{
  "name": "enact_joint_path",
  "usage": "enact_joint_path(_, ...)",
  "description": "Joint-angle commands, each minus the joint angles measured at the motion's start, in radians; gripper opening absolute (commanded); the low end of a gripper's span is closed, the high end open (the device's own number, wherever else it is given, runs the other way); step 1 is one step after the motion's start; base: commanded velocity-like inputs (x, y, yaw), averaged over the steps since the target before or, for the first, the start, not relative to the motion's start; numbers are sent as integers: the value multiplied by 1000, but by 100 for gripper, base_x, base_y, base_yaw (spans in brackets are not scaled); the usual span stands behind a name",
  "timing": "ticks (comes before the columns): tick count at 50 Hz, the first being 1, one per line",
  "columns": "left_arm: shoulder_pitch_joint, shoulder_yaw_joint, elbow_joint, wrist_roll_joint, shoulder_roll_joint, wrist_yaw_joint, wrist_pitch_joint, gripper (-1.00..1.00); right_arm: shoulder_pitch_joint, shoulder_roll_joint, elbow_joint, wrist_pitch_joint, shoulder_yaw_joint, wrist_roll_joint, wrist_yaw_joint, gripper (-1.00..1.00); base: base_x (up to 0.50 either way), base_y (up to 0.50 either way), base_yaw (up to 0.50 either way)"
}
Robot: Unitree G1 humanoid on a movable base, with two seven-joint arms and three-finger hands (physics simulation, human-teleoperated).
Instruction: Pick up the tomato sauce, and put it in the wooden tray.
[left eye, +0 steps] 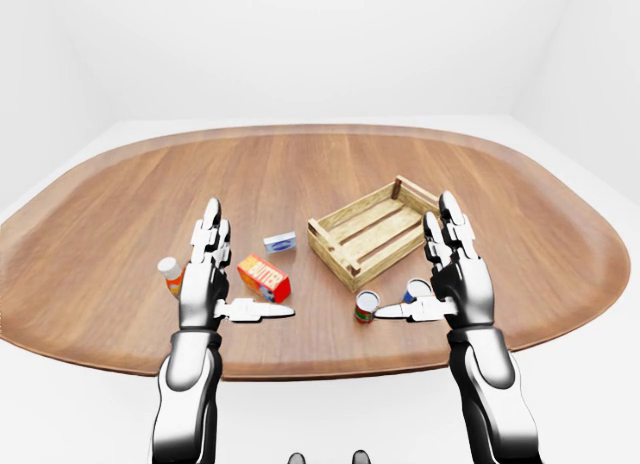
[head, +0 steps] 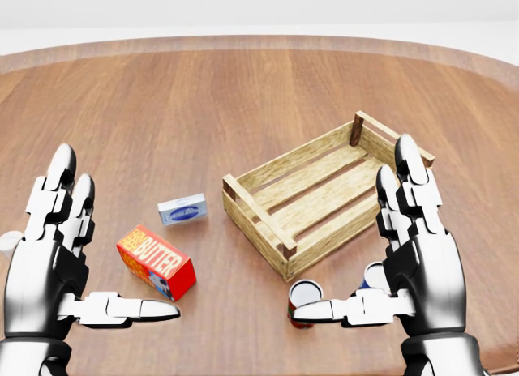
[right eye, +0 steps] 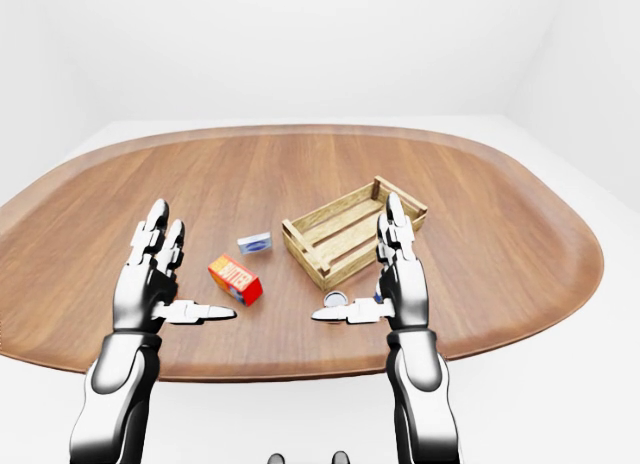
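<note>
The tomato sauce can (head: 305,296), red with a silver lid, stands upright on the table just below the wooden tray's near corner. The slatted tray (head: 256,207) lies empty at the middle right of the head view. My right hand (head: 361,242) hovers open beside the can, its thumb (head: 324,312) crossing in front of the can's lower part and its fingers upright over the tray's right end. My left hand (head: 109,242) stands open at the left, beside the butter box, holding nothing.
A second, blue-and-yellow can (left eye: 415,288) stands right of the tomato sauce, mostly hidden behind my right hand. A red butter box (head: 156,262), a small blue-and-white box (head: 182,210) and an orange sauce bottle (left eye: 171,275) lie left of the tray. The table's near edge (left eye: 330,368) curves below.
</note>
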Motion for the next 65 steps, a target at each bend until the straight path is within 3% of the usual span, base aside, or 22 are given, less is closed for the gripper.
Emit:
enact_joint_path(1, 1, 4, 2, -2, 1, -2, 0, 100, 5, 0, -3, 0, 1, 0, 0, 100, 50, 0, 0)
enact_joint_path(27, -2, 5, -33, -1, 1, -7, 0, 100, -2, 1, -7, 0, 2, -5, -7, 100, 50, 0, 0)
enact_joint_path(48, 5, 5, -35, -2, 0, -10, 0, 100, 1, 0, -19, 0, 2, -1, -3, 100, 0, 0, 0)
enact_joint_path(56, 4, 5, -34, -1, 1, -11, 0, 100, 3, 1, -16, 0, 8, -10, -5, 100, 0, 47, 0)
enact_joint_path(65, 2, 5, -31, -1, 1, -12, 0, 100, -2, 3, -11, 0, -4, 20, -19, 100, 0, 0, 0)
